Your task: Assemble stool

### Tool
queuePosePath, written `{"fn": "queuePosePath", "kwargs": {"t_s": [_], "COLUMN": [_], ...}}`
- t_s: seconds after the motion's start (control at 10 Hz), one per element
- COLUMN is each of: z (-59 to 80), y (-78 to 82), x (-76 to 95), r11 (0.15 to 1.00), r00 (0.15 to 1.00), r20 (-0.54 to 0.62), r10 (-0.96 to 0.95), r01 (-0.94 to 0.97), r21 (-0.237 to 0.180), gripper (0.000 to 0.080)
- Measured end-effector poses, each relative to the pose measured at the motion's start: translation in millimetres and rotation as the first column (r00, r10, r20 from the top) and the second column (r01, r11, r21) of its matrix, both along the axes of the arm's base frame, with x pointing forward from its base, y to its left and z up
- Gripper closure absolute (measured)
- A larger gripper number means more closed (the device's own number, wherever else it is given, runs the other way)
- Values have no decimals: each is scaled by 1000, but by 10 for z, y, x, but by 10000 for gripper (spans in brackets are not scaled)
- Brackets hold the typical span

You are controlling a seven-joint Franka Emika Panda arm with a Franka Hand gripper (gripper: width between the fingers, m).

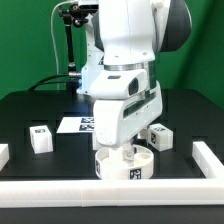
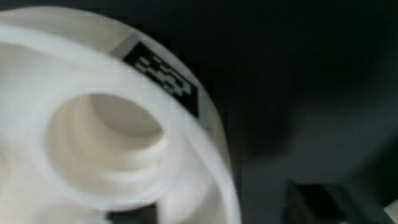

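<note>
Stool seat (image 1: 115, 167) on black table (image 1: 30, 110) (green wall (image 1: 25, 40) behind)

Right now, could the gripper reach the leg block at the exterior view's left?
Probably yes: the leg block stands alone, nothing over it; the gripper would first rise from the round seat.

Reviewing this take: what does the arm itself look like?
The arm has glossy white, rounded shells, a dark grey joint cap and thin dark seams between segments. A black cable shows near its base; no readable markings show on it.
</note>
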State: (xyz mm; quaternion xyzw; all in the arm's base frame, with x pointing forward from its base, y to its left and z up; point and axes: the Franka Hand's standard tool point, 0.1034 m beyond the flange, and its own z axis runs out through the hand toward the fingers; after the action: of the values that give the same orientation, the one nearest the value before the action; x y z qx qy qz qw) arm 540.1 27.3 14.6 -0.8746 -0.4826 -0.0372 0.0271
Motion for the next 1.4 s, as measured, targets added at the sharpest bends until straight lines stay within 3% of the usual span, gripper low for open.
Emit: {"fn": "queuePosePath", "kwargs": {"t_s": [0.1,0.2,0.3,0.4,1.0,1.4], "z": [0,-1,-2,-2,1,2], "y": [0,0,-1,-1,14,286], "x": [-1,-1,-3,-3,2,154], "r11": [1000,1000,1000,1000,1000,995], "r00": [1000,1000,1000,1000,1000,995], "r20": [0,0,-1,-1,-2,-20], "r10": [0,0,0,0,8,103], "r01": [0,0,0,0,-8,-103], "r21": [0,0,0,0,-2,5], "gripper": [588,716,716,769,769,768]}}
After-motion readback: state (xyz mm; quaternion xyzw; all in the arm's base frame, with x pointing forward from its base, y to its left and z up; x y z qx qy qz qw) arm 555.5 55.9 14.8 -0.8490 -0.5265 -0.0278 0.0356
